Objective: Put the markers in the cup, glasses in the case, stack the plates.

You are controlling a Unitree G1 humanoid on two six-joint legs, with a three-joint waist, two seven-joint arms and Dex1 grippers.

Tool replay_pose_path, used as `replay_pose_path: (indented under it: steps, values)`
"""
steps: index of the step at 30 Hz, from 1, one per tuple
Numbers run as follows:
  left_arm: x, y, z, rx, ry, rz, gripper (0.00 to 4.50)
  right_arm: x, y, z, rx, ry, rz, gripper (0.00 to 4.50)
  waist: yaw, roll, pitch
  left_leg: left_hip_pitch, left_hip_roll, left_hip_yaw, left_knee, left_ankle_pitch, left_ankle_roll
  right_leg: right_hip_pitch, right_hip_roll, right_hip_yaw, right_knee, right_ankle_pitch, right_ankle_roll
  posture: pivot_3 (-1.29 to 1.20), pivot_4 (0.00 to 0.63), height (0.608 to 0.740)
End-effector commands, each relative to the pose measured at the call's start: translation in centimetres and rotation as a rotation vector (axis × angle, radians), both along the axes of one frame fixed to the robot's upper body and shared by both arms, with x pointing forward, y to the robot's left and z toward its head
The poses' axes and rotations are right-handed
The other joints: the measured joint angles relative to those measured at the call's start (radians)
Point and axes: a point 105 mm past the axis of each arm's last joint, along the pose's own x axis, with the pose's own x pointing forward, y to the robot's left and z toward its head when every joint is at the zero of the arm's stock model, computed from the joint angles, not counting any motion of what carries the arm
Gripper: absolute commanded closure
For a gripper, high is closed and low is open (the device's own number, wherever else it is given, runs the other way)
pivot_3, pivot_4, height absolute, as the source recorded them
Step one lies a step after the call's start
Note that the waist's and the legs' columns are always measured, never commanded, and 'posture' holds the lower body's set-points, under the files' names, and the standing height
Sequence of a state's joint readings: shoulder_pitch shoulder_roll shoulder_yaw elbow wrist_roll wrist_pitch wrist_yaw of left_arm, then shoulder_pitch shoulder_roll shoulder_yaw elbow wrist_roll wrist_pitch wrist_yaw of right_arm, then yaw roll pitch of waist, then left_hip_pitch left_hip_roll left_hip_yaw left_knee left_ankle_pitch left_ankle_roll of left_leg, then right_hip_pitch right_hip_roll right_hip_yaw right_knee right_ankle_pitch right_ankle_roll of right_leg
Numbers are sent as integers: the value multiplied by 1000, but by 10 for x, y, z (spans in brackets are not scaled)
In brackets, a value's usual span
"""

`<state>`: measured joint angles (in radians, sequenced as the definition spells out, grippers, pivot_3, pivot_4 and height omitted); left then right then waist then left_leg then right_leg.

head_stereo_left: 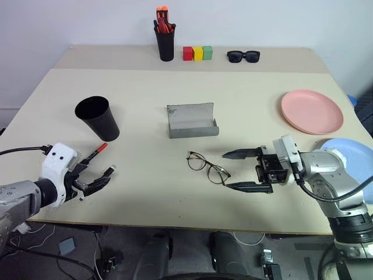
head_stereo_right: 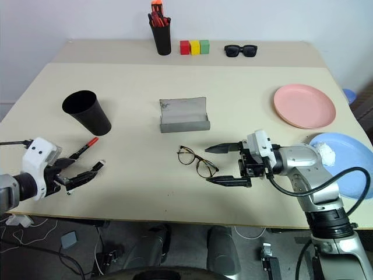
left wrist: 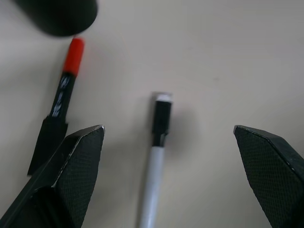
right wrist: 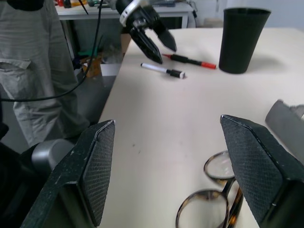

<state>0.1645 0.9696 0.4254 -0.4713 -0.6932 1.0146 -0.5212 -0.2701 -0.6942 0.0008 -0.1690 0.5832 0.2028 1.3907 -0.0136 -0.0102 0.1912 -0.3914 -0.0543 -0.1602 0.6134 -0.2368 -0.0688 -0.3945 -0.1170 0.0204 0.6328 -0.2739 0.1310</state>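
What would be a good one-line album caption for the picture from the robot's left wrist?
Open left gripper poised over a white-bodied marker on the table, a red-capped marker and black cup beside.

1. I see even, bright light on the table, without glare.
2. Soft shadows lie beside the cup and under the right gripper.
3. In my left wrist view the marker and the white pen look blurred.
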Motion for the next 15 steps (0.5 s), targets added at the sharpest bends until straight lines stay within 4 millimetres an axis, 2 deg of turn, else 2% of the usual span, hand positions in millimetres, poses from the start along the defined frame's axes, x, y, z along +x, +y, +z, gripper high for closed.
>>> replay_pose_path:
  steps: [1,15]
  values:
    - [1,3,-5,26,51,28,0,-1,3,5,-3,-46,9,904,0,0,0,0,0,0,0,0,0,0,0,0,0,0,0,0,150,740]
    - [6,-3,-18,49,163,-14,0,-7,2,0,-26,-37,-5,904,-2,0,0,0,0,0,0,0,-1,-1,0,0,0,0,0,0,150,740]
